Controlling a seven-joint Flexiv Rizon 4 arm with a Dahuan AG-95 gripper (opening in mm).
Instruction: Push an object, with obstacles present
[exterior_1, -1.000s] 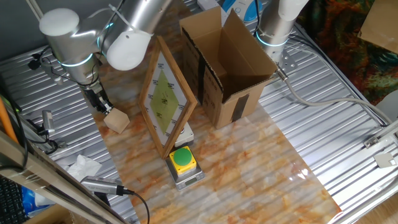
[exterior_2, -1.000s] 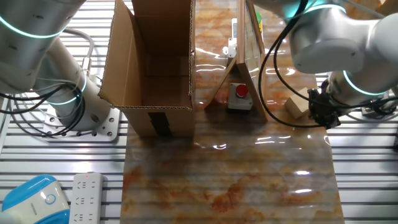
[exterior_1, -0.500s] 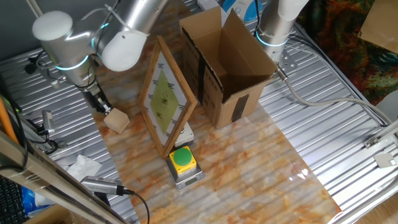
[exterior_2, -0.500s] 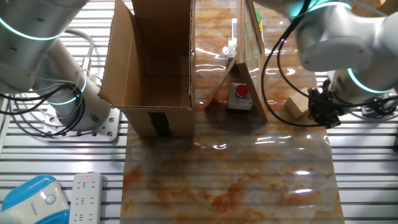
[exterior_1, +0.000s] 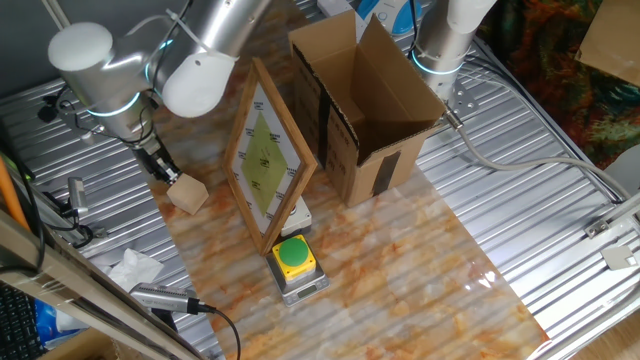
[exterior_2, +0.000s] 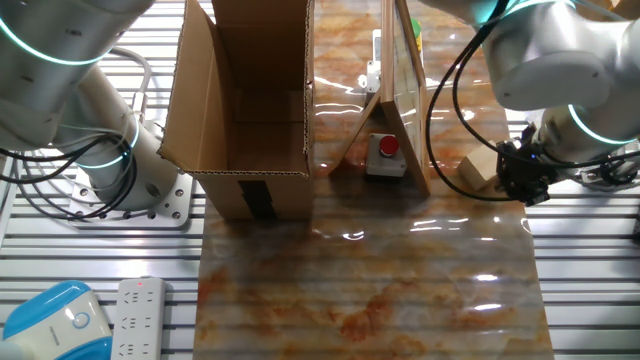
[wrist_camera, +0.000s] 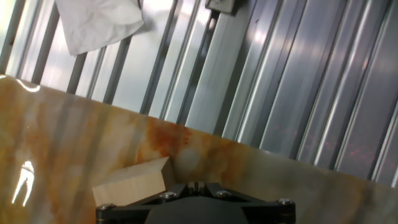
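A marbled orange mat lies on a ribbed metal table. At centre left, the wooden cube sits at the mat's edge, the gripper touching it; the fingers are closed. An off-centre push could spin the cube into the framed board right of it. The yellow button and cardboard box crowd beyond.

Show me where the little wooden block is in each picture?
One fixed view: the block sits left, beside the framed board.
The other fixed view: the block is at right, again beside the board.
Hand view: the block is bottom left; no board visible.
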